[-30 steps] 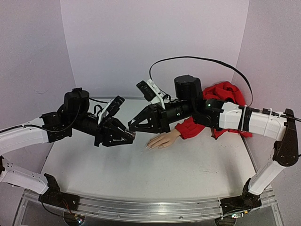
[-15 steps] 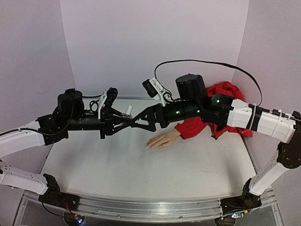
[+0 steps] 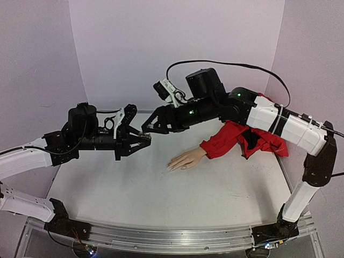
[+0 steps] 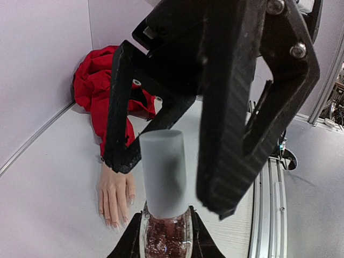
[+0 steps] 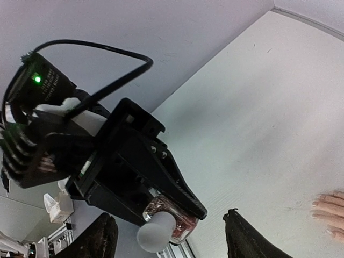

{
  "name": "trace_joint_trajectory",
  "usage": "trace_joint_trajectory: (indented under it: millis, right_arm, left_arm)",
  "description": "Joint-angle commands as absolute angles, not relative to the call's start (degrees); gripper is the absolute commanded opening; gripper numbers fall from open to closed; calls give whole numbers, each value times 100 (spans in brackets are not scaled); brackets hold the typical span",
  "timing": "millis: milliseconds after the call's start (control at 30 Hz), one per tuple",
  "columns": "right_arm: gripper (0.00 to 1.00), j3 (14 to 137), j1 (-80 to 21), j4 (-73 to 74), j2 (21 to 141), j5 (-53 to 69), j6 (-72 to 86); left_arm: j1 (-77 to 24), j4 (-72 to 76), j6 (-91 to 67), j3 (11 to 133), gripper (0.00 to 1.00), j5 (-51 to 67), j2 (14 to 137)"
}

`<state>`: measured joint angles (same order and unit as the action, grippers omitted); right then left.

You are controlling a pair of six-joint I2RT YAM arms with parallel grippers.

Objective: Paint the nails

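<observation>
The pale mannequin hand [image 3: 185, 159] lies palm down on the table, its red sleeve [image 3: 236, 137] trailing to the right. Its nails [image 4: 110, 221] show at the fingertips in the left wrist view. My left gripper [image 3: 142, 138] is shut on a small glitter-red polish bottle [image 4: 165, 236] with a white cap [image 4: 163, 174], held above the table to the left of the hand. My right gripper [image 3: 148, 128] is open, with its jaws on either side of the cap and not touching it. The right wrist view shows the bottle [image 5: 171, 217] between my right gripper's [image 5: 172, 239] spread fingers.
The red fabric [image 3: 258, 107] bunches up at the back right corner. White walls close off the back and both sides. A metal rail [image 3: 161, 239] runs along the near edge.
My right gripper has moved left and up until it is around the bottle's cap. My left gripper has turned the bottle so the cap points at the right gripper. The mannequin hand has not moved.
</observation>
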<state>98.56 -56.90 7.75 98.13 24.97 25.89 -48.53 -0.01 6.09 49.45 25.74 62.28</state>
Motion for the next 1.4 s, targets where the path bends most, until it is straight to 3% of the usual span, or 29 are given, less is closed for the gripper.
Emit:
trace_joint_trajectory:
  millis: [0, 200, 367, 733, 900, 1200, 1367]
  right_arm:
    - [64, 10283, -5695, 1082, 9934, 2687, 2597]
    - [43, 10406, -5691, 1219, 10031, 2841, 2552]
    - [32, 10428, -5694, 1274, 10078, 2909, 2511]
    - [31, 10536, -5692, 1361, 10223, 2909, 2439]
    - [25, 10518, -5695, 1362, 10175, 2800, 2431]
    - [30, 10441, -5674, 1354, 10069, 2608, 2413]
    - [21, 10409, -5678, 1345, 10050, 2617, 2417]
  left_arm:
    - [-4843, 67, 730, 5089, 0, 2593, 6254]
    - [-4845, 35, 747, 5132, 0, 2625, 6306]
    - [-4845, 35, 742, 5158, 0, 2650, 6351]
    - [-4849, 35, 725, 5177, 0, 2680, 6328]
    - [-4849, 35, 728, 5177, 0, 2697, 6334]
    - [-4850, 35, 722, 5168, 0, 2725, 6337]
    - [-4850, 35, 713, 5177, 0, 2750, 6339]
